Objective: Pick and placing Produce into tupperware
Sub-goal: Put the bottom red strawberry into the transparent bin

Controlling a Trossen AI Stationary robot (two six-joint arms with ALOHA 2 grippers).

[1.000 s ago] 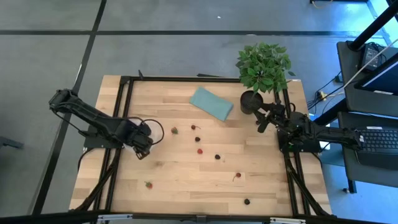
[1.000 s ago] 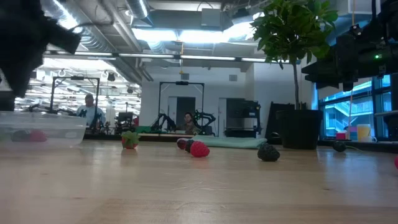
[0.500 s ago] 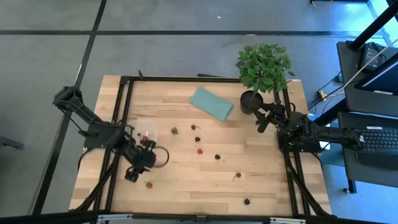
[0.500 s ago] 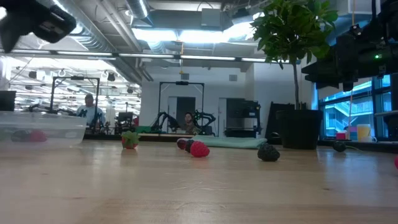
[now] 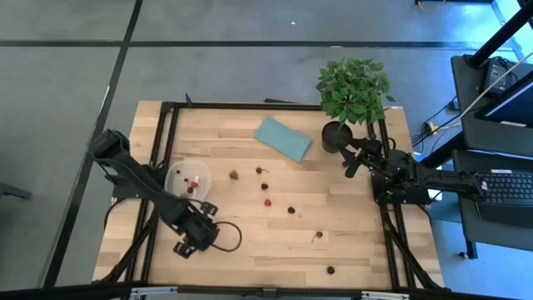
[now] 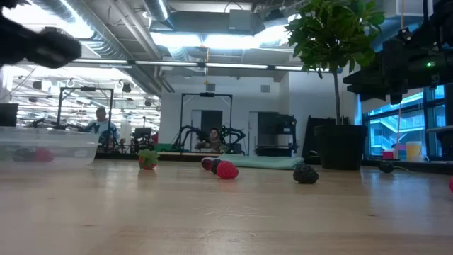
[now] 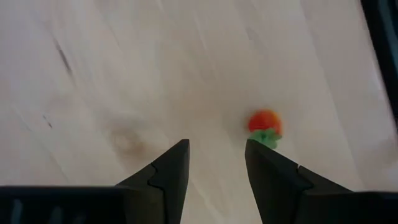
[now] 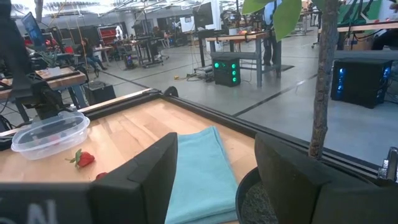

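The tupperware (image 5: 186,177) is a clear shallow tub on the left part of the table, with a few red and dark berries in it; the low view shows the tupperware (image 6: 45,146) at the left. Several loose berries lie on the wood, such as a green-topped one (image 5: 234,175), a red one (image 5: 267,202) and a dark one (image 5: 331,270). My left gripper (image 5: 190,242) hangs open near the table's near-left corner, pointing down. In its wrist view my left gripper (image 7: 216,152) is just beside a red berry with a green top (image 7: 264,125). My right gripper (image 5: 354,159) waits open by the plant pot.
A teal folded cloth (image 5: 283,138) lies toward the far edge. A potted leafy plant (image 5: 351,92) stands at the far right corner, close to my right arm. A black frame (image 5: 165,150) runs along the table's sides. Bare wood lies between the berries.
My left gripper has moved from above the tupperware toward the table's near edge, and now hangs over the red berry near the near-left corner. The tupperware, covered by the arm a second ago, now mostly shows. The right arm has kept still.
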